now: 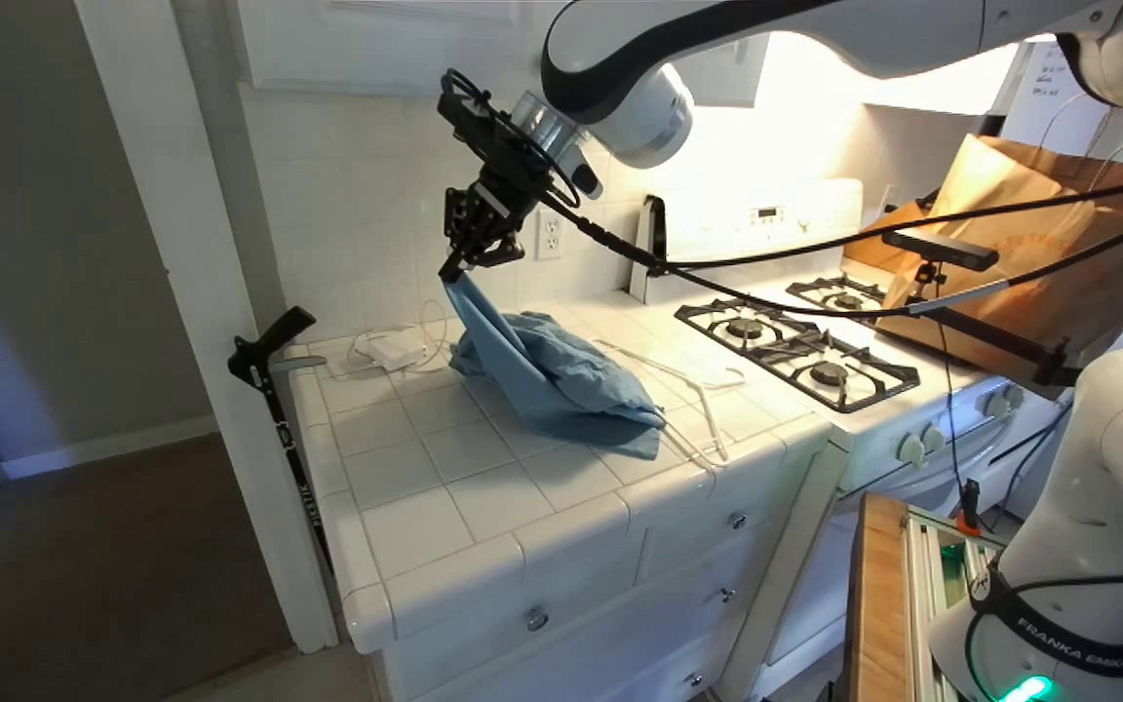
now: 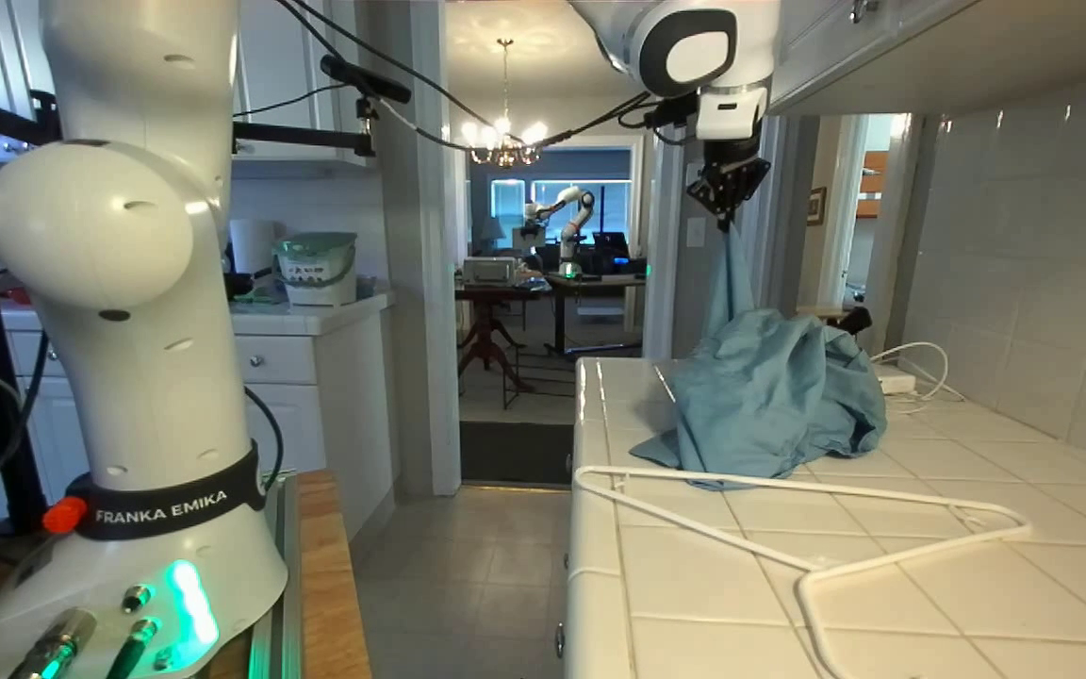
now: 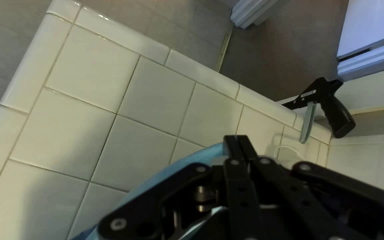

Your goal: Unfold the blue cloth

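Pinches a raised end of blue cloth [image 1: 560, 382] between fingers [image 1: 453, 263], left of centre in an exterior view

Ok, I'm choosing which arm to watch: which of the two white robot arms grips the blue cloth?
The near arm, marked FRANKA EMIKA: its claw pinches the blue cloth. The far arm stands in the background, away from it.

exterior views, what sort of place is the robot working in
Probably a home kitchen: a gas stove stands next to a white tiled counter, and a lit chandelier hanging further back suggests a house rather than a lab, though that part is a guess.
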You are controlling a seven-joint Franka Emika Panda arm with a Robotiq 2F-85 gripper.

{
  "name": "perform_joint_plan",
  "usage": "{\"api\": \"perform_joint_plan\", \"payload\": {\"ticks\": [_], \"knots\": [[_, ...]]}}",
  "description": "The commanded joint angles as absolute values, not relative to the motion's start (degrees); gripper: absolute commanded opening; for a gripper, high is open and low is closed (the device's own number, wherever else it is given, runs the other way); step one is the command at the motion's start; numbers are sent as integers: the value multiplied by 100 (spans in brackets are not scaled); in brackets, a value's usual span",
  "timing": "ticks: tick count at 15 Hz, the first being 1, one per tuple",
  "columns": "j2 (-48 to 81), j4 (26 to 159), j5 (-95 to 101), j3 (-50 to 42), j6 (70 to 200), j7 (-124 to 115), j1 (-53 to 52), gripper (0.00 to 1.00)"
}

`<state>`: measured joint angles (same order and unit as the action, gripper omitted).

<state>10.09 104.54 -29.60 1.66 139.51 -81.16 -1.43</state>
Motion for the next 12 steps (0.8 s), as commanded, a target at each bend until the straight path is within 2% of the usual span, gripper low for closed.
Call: {"api": "perform_joint_plan", "payload": {"ticks": [1, 12], "knots": [[633, 10793, -2902, 202, 14284, -8390, -280, 1], [-310, 10616, -2445, 208, 14350, -8739, -258, 1]]}}
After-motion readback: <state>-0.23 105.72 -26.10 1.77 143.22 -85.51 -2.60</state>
